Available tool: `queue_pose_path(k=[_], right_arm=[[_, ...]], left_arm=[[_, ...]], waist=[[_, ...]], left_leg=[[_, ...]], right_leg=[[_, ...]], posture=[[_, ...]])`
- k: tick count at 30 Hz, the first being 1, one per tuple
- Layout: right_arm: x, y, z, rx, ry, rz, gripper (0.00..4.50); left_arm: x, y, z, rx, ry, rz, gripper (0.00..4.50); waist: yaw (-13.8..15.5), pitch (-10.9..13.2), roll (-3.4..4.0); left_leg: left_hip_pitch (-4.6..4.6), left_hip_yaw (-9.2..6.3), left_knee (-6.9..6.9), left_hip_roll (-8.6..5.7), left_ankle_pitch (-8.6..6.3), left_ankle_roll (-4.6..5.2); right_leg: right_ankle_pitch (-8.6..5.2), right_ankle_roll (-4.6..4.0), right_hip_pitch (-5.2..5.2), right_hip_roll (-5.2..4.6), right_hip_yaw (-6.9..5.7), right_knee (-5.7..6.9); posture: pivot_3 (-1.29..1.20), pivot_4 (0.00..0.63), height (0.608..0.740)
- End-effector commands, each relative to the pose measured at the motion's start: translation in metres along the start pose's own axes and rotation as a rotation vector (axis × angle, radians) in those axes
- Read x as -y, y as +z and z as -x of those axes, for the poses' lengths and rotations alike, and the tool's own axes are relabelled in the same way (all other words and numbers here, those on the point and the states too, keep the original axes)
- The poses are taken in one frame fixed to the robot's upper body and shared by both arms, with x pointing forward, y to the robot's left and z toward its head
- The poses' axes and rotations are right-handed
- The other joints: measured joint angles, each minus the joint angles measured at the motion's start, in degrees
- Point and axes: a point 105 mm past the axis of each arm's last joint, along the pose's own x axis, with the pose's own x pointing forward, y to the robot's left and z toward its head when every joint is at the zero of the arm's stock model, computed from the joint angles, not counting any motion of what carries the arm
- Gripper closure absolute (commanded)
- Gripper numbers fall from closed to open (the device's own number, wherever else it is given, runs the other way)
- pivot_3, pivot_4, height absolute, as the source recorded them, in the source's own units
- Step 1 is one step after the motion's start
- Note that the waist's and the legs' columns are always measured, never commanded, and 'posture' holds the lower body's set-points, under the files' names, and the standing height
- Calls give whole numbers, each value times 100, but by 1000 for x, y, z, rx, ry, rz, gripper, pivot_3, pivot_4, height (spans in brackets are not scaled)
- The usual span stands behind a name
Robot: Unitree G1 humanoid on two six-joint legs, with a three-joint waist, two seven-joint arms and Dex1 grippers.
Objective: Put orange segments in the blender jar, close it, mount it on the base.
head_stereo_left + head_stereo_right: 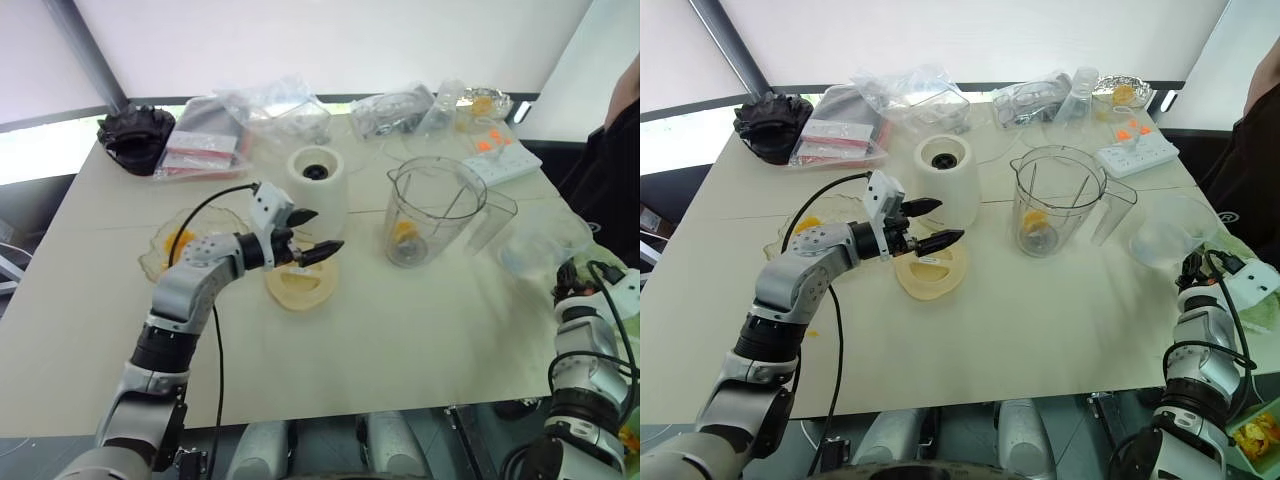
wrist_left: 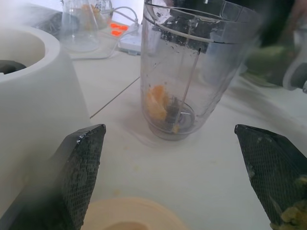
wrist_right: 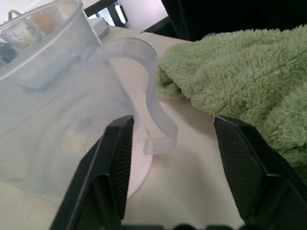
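The blender jar [image 1: 430, 205] stands upright and uncovered at mid-table, with one of the orange segments [image 2: 156, 101] lying by its dark blade hub. More orange segments [image 1: 180, 240] sit in a shallow glass bowl [image 1: 150, 262] at the left. The white base [image 1: 317, 182] stands between bowl and jar. My left gripper [image 1: 312, 234] hovers open well above a cream lid [image 1: 300, 288], pointing toward the jar. At the table's right edge my right gripper [image 3: 172, 122] is open, its fingers on either side of the handle of a small clear cup [image 3: 53, 96].
A green towel [image 3: 240, 72] lies right of the cup. A white power strip [image 1: 500, 155], plastic bags [image 1: 280, 110] and a black object [image 1: 135, 135] line the back of the table. A person [image 1: 622, 130] stands at the far right.
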Motion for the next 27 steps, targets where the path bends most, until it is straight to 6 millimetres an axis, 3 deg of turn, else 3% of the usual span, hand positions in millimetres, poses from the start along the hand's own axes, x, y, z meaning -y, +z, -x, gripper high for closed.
queue_pose_path(k=[1, 4, 9, 16, 20, 27], right_arm=[[4, 18, 6, 48, 12, 45, 2059], [10, 21, 20, 51, 13, 71, 2059], [8, 22, 67, 18, 67, 135, 2059], [-44, 36, 117, -54, 291, 118, 2059], [-78, 42, 126, -61, 396, 84, 2059], [-108, 37, 113, -66, 441, 81, 2059]], left_arm=[[2, 12, -1, 40, -12, -42, 0], [2, 12, -1, 41, -10, -42, 0], [1, 12, -1, 43, -5, -41, 0], [-1, 10, -2, 38, -5, -36, 0], [-3, 11, -6, 39, -17, -40, 0], [-4, 14, -11, 41, -33, -48, 0]], waist=[[7, 0, 0], [32, 0, 1], [35, -2, 1], [15, -3, 5], [63, -3, 4], [45, -1, 0]], left_leg=[[0, 0, -1, 0, 0, 0], [-2, -1, -4, 0, 0, 0], [-4, -11, -5, 4, 0, 0], [0, -9, 6, 15, 0, 0], [-5, -17, 6, 14, 0, 0], [-18, -11, 7, 5, 0, 0]], right_leg=[[0, 0, 0, 1, -1, 0], [-1, 1, -1, 0, -3, 0], [-1, 1, -2, -2, -3, -2], [-14, -23, 0, -1, -1, -4], [-16, -23, 0, 0, -6, -4], [-13, -18, -2, -8, -4, -24]], posture=[[0, 150, 740], [0, 150, 740], [0, 150, 740], [0, 150, 740], [0, 150, 740], [0, 150, 740]])
